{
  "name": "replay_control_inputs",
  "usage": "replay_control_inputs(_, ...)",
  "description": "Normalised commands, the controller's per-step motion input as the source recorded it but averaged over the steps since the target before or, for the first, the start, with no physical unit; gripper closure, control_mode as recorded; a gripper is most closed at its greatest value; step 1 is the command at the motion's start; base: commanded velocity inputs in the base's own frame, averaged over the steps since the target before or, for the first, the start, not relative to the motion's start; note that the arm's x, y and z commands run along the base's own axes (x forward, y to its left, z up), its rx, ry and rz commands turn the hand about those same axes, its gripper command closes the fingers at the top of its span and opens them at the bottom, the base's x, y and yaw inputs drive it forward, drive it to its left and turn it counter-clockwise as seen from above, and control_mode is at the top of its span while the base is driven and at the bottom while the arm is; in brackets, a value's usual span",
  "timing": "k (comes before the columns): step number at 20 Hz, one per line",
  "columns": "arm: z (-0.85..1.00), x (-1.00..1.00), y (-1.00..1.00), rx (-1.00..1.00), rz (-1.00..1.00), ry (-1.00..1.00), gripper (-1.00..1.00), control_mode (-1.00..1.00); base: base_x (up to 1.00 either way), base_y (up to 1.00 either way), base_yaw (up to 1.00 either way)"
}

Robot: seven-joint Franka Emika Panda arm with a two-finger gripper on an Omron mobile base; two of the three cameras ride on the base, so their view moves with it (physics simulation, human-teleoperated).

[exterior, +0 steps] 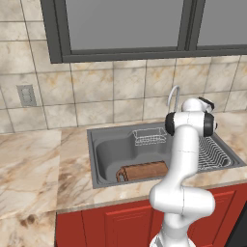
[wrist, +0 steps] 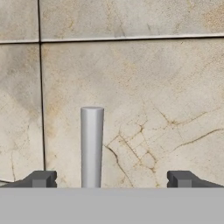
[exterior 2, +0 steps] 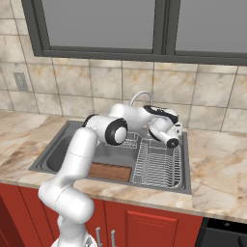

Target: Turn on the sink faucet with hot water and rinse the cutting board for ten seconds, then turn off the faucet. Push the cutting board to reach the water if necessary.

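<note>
Rod [wrist: 92, 146] between open pincer [wrist: 111, 178] tips

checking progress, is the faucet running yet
Off, as far as shows: no stream falls from the sink faucet into the sink, and the cutting board lies away from the spout.

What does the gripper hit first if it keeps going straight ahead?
Probably the upright silvery rod standing between the open gripper fingertips, left of centre. If it passes that, the tiled wall behind. Depth is unclear.
</note>
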Motion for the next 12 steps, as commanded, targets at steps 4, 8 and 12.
replay_control_inputs(4,0.00,0.00,0.00,0.00,0.00,0.00,-1.00,-1.00,0.00,0.00,0.00)
replay_control_inputs(8,0.04,0.00,0.00,0.00,0.00,0.00,-1.00,-1.00,0.00,0.00,0.00)
replay_control_inputs(12,0.00,0.01,-0.02,0.00,0.00,0.00,-1.00,-1.00,0.00,0.00,0.00)
